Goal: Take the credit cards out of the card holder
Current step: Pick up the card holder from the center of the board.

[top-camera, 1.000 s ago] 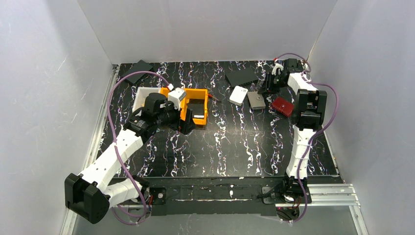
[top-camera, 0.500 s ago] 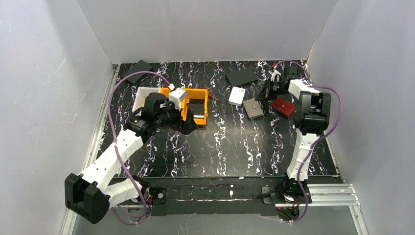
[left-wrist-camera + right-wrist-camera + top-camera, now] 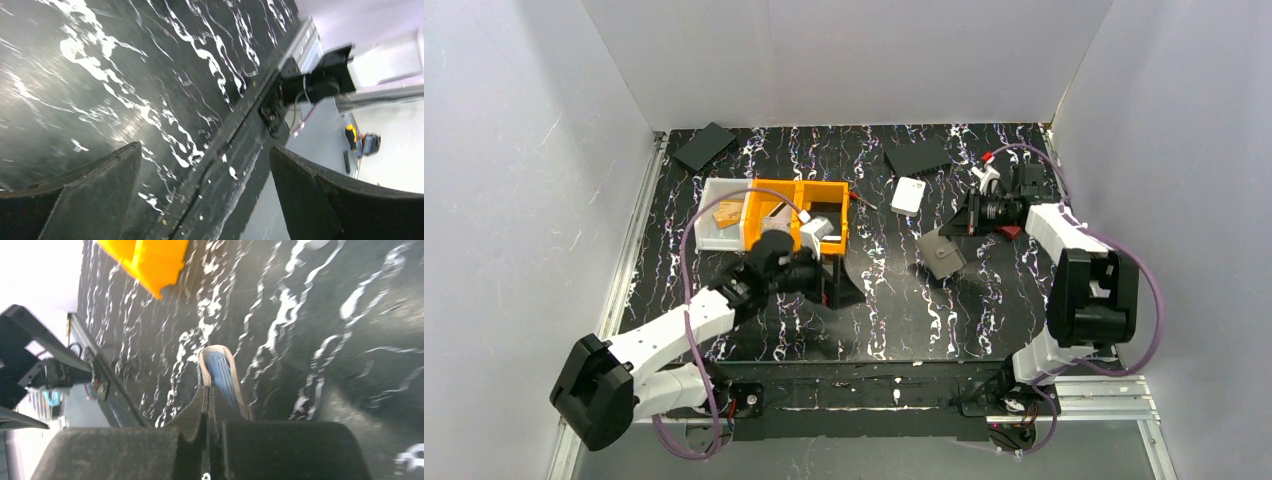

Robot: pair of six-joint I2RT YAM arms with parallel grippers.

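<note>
left gripper (image 3: 204, 148) hangs spread wide, holding nothing, low over the table (image 3: 894, 320) in front of the orange bin (image 3: 774, 195) – free, likely, to pull cards. right of centre the holder (image 3: 941, 255) seems lifted and tilted, one edge pinched between the pressed-together fingers of the right gripper (image 3: 207, 396) – its mouth faces out, blue inside; cards or lining, can't tell.
</note>
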